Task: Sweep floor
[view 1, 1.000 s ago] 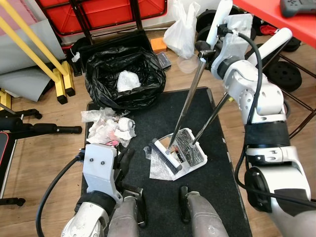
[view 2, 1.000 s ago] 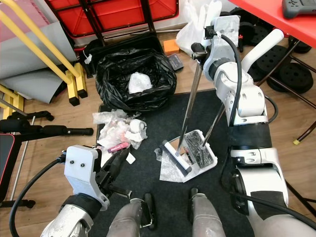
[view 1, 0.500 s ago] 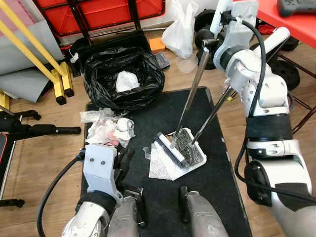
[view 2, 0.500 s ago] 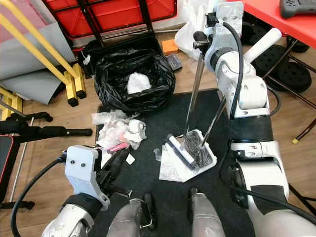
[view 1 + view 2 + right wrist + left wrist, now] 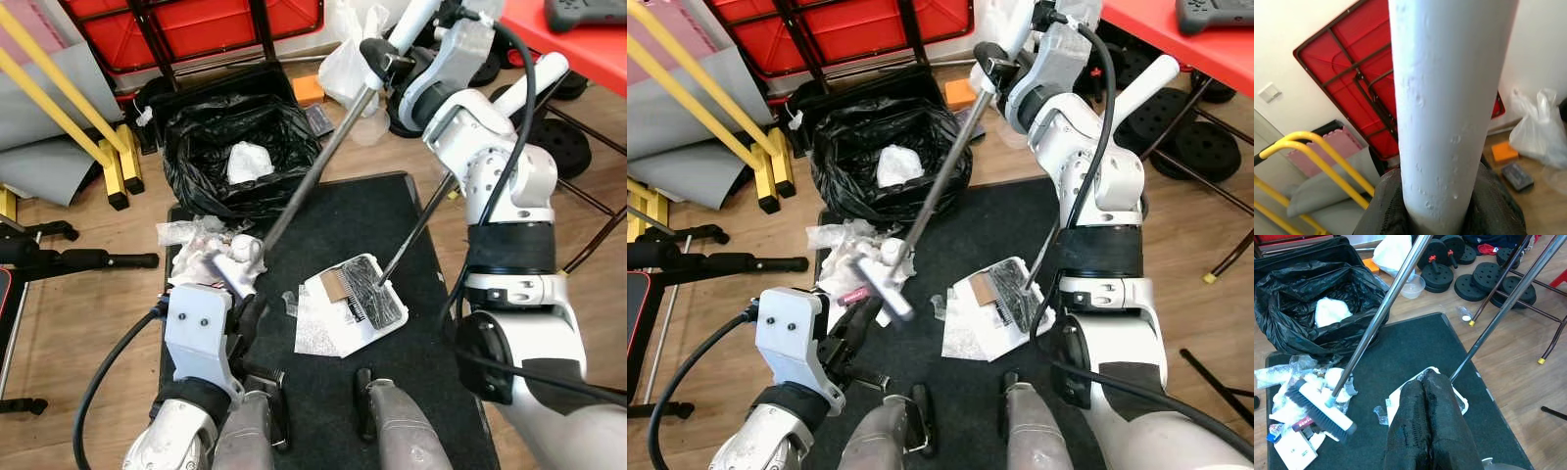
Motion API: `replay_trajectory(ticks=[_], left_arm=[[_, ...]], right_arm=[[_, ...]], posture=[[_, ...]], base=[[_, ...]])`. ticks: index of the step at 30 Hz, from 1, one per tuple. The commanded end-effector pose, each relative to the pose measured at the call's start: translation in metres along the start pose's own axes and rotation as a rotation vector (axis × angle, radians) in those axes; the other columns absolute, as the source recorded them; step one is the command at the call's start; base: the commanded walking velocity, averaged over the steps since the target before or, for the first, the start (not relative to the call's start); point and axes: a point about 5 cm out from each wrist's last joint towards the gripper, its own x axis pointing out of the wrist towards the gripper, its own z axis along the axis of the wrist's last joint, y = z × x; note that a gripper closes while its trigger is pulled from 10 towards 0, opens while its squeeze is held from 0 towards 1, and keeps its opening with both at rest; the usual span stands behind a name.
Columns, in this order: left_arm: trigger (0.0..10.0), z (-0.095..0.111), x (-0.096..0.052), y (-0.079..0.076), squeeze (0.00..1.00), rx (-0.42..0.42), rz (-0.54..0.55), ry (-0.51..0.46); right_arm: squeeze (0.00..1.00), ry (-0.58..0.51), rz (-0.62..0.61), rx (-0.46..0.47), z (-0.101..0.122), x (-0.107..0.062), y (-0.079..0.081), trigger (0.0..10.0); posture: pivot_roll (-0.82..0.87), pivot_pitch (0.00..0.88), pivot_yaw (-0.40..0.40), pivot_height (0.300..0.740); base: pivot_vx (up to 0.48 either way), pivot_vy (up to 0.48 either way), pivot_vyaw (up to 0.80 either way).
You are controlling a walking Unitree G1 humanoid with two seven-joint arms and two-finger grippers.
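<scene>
My right gripper (image 5: 411, 22) is raised at the far right, shut on the white grip (image 5: 1444, 98) of the broom. The broom's metal shaft (image 5: 318, 166) slants down to the left. Its brush head (image 5: 882, 286) rests at the edge of a pile of crumpled plastic and paper litter (image 5: 206, 250). The white dustpan (image 5: 358, 294) lies on the mat with a clear plastic sheet (image 5: 318, 331) beside it; its long handle (image 5: 421, 220) leans up toward my right arm. My left gripper (image 5: 1425, 421) hangs low near my legs, its fingers pressed shut with nothing held.
A black bin bag (image 5: 240, 157) holding white waste stands open behind the black mat (image 5: 333, 220). Yellow rails (image 5: 69, 98) and an exercise bar (image 5: 78, 259) lie to the left. A white plastic bag (image 5: 348, 64), weight plates (image 5: 563, 147) and a red table (image 5: 578, 39) crowd the back right.
The broom has swung left, its brush head leaving the dustpan and reaching the litter pile. My right gripper tilted left with it. The dustpan and left arm stayed put.
</scene>
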Motion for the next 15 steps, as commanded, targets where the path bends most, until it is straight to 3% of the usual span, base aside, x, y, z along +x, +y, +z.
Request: replay_trajectory(ticks=[1, 10, 15], left_arm=[[10.0, -0.007, -0.002, 0.004, 0.00, -0.017, 0.060, 0.031], [10.0, -0.007, -0.005, 0.005, 0.00, -0.014, 0.059, 0.038], [9.7, -0.008, -0.006, 0.005, 0.00, -0.014, 0.057, 0.041]], right_arm=[[0.00, 0.074, -0.026, 0.063, -0.023, -0.001, -0.007, 10.0], [0.00, 0.194, -0.078, 0.041, -0.064, -0.006, -0.023, 10.0], [0.00, 0.217, -0.106, -0.005, -0.072, -0.010, -0.032, 10.0]], posture=[[-0.01, 0.332, 0.008, 0.740], [0.00, 0.325, 0.012, 0.740], [0.01, 0.317, 0.015, 0.740]], base=[[0.000, 0.000, 0.00], [0.000, 0.000, 0.00], [0.000, 0.000, 0.00]])
